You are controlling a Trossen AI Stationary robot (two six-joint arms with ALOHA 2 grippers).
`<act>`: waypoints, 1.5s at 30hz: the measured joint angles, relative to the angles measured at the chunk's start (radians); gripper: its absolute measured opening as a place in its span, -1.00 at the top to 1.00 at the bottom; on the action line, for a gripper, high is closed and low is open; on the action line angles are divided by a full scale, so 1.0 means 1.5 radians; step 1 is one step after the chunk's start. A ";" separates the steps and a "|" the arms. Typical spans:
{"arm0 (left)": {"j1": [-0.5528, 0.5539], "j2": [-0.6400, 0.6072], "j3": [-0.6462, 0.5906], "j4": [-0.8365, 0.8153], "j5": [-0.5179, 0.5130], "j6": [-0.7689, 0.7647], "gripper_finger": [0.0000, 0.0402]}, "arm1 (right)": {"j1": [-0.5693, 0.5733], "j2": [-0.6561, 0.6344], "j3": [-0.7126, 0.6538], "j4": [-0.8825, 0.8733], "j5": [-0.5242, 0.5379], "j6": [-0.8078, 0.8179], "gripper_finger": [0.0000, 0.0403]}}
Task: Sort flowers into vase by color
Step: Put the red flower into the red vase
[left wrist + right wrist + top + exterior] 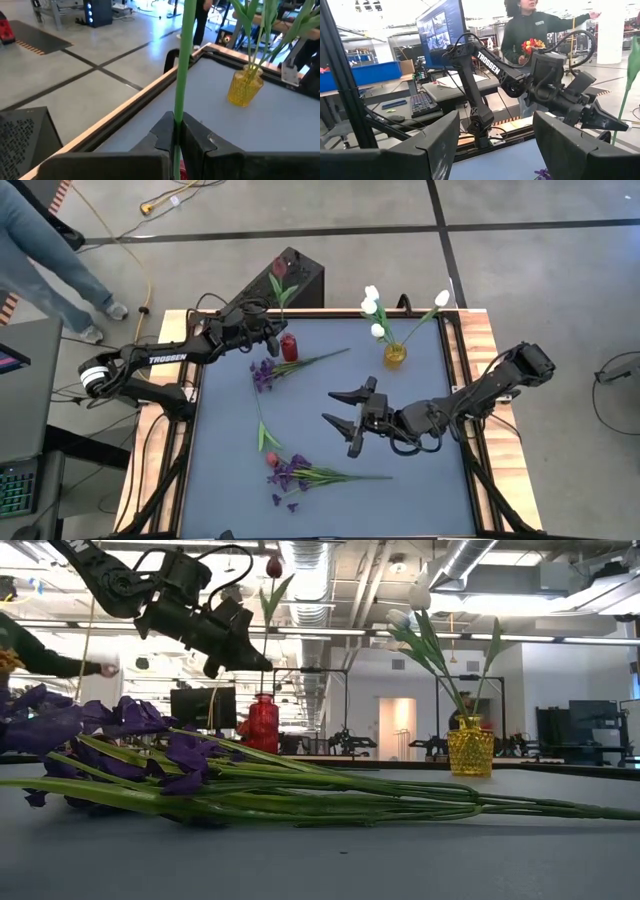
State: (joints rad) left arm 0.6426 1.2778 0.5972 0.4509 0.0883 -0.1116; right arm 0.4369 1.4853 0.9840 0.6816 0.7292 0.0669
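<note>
On blue-grey table (420, 490) (concrete floor around) — left end effector (176, 131) clamped on red-bud flower stem (182, 65), right end effector (348, 412) spread apart.

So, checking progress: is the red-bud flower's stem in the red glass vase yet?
Cannot tell: left gripper pinches the stem over the vase.

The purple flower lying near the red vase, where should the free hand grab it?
Grip the purple flower on its bare green stem, coming straight down from above: the stem lies flat, thin and clear, and the open right hand hovers nearby.
</note>
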 joint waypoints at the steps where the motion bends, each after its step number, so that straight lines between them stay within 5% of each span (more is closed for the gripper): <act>1: 0.000 0.000 0.000 0.000 0.000 0.006 0.93 | 0.000 0.000 0.000 0.000 0.000 0.000 -0.38; 15: 0.000 0.000 0.000 -0.099 0.050 0.014 0.30 | 0.010 -0.009 0.000 -0.121 0.000 -0.018 -0.38; 24: 0.000 -0.039 0.001 -0.196 0.092 0.012 -0.04 | 0.028 -0.053 0.000 -0.442 -0.140 0.242 -0.38; 28: 0.000 -0.076 0.011 -0.239 0.095 0.024 -0.10 | 0.025 -0.044 0.000 -0.532 -0.181 0.308 -0.38; 36: 0.000 -0.102 0.091 -0.509 0.101 0.086 -0.11 | 0.029 -0.042 0.000 -0.598 -0.274 0.357 -0.38; 45: -0.037 -0.103 0.103 -0.715 0.198 0.096 -0.11 | 0.059 0.051 0.000 -0.590 -0.333 0.353 -0.38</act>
State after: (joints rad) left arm 0.5876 1.1236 0.7513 -0.6223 0.3859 0.0332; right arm 0.5254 1.5615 0.9840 -0.2028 0.2302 0.5965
